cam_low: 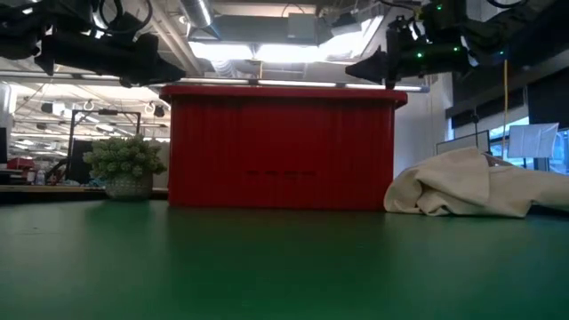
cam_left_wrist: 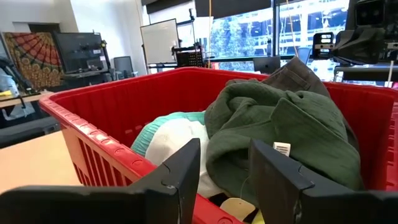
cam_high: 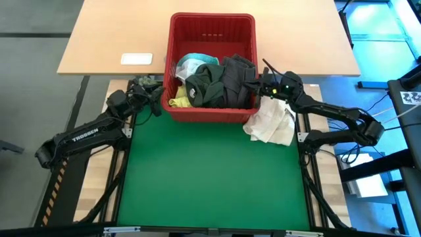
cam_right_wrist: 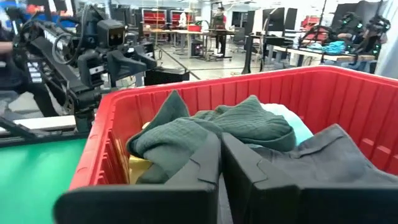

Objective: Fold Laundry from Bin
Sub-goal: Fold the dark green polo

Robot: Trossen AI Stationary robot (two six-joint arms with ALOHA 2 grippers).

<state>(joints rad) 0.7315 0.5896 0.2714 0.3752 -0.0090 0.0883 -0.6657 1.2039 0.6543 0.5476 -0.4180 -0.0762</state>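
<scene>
— From above: how many of each?
— One red bin (cam_high: 212, 26) at the green mat's (cam_high: 210, 178) far edge; inside, four garments: dark green (cam_high: 207, 82), grey (cam_high: 237, 79), turquoise (cam_high: 191, 64), yellow (cam_high: 177, 102). One cream cloth (cam_high: 271, 124) just right of it.

— Low down?
— Bin wall blocking the laundry (one potted plant (cam_low: 126, 164) at left).

— Wrists?
— Left gripper (cam_left_wrist: 225, 163) parted, empty, over the near-left rim. Right gripper (cam_right_wrist: 221, 149) nearly closed above the grey garment; holding nothing visible.
</scene>
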